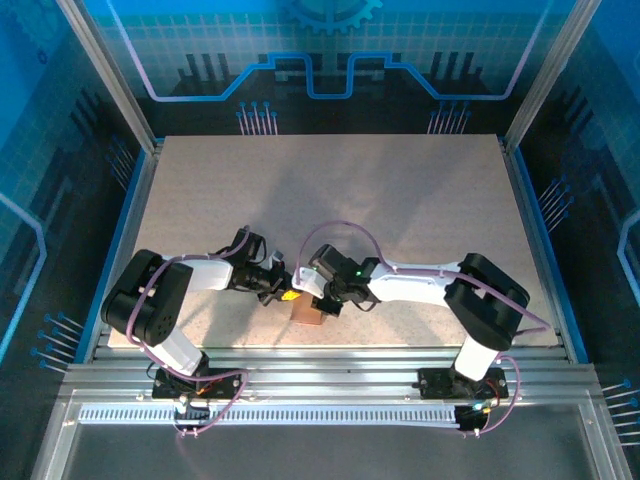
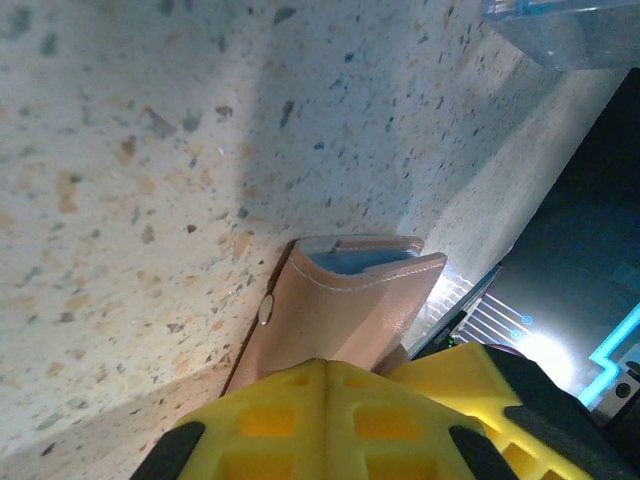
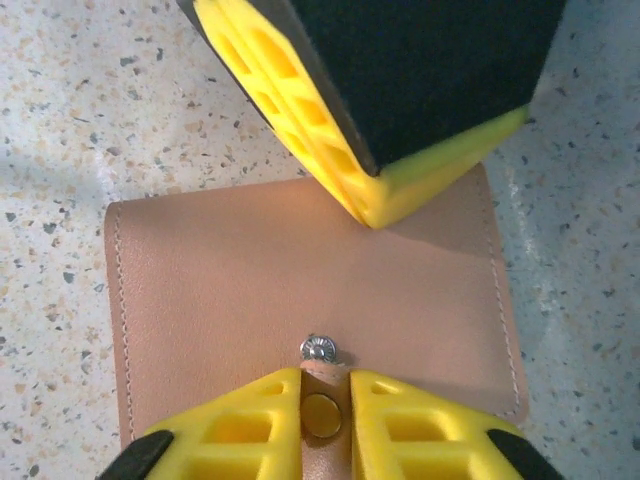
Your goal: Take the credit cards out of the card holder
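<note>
On the speckled table (image 1: pixel 400 200), the right hand (image 3: pixel 325 405) straddles the card holder's tab.

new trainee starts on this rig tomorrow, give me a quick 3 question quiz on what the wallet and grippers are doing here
1. True or false: the card holder lies unfolded flat on the table.
2. Which part of it sits between the fingers of the right gripper? A) the snap tab B) a stitched corner C) the far edge
3. Fill in: the fingers of the left gripper are ___ (open or shut).

Key:
1. False. It is folded, outer face up.
2. A. The tab is between the fingers, and the stud beside it is bare.
3. Shut.
</note>
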Controlling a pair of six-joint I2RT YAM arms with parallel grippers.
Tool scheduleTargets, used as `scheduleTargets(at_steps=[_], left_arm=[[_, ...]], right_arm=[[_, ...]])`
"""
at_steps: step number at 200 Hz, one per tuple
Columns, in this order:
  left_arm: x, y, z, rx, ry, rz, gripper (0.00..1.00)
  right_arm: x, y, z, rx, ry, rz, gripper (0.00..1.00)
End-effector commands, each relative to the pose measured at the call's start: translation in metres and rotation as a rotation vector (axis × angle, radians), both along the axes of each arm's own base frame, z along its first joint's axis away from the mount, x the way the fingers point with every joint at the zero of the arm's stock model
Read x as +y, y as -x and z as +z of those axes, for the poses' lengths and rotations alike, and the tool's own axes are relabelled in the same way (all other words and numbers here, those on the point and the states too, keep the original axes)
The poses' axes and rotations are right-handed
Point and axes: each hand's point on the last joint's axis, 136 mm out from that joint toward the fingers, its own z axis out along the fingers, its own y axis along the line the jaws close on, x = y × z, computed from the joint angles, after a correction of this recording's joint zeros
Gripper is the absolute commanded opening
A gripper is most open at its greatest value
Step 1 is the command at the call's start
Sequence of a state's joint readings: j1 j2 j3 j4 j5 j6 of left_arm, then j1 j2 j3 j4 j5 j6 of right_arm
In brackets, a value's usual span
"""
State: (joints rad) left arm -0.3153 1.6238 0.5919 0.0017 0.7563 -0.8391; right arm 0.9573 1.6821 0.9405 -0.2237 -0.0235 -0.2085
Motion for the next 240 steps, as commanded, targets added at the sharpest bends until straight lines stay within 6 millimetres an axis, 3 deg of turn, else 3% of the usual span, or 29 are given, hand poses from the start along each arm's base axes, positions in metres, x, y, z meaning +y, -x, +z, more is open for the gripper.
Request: scheduleTargets(at_steps=[1,29,32,44,78,83,110,140,174,224,240], left_arm=[[0.007,0.016,-0.014,0.082,-0.048,0.002,0.00],[0.006,0.012,-0.008,0.064,-0.040,0.005,0.00],[0.006,0.012,-0.007,0.062,-0.038,0.005,0.00],[0.005,0.009,-0.002,0.048,-0.034,0.007,0.00],[0.003,0.002,0.016,0.009,-0.023,0.006,0.13],[0.003,0.000,0.019,0.002,-0.023,0.006,0.14],[0.004,-0.007,0.035,-0.046,-0.046,0.005,0.18],[0.015,-0.014,0.048,-0.116,-0.109,-0.002,0.26],[0.030,-0.020,0.056,-0.198,-0.174,0.031,0.31],[0.037,-0.016,0.056,-0.223,-0.172,0.045,0.33],[0.041,-0.016,0.055,-0.221,-0.173,0.056,0.33]], right_arm=[[0.002,0.002,0.018,-0.031,-0.057,-0.037,0.20],[-0.003,0.004,0.032,-0.014,-0.099,-0.101,0.30],[-0.009,0.008,0.025,0.003,-0.085,-0.114,0.32],[-0.011,0.011,0.029,0.029,-0.099,-0.153,0.36],[-0.014,0.010,0.040,0.119,-0.144,-0.376,0.45],[-0.007,0.006,0.052,0.129,-0.178,-0.407,0.46],[-0.004,0.002,0.060,0.191,-0.210,-0.614,0.45],[0.001,0.009,0.055,0.328,-0.194,-0.806,0.43],[0.002,0.012,0.037,0.317,-0.114,-0.925,0.49],[-0.006,0.005,0.027,0.261,0.002,-1.055,0.76],[-0.006,0.002,0.023,0.258,0.014,-1.082,0.78]])
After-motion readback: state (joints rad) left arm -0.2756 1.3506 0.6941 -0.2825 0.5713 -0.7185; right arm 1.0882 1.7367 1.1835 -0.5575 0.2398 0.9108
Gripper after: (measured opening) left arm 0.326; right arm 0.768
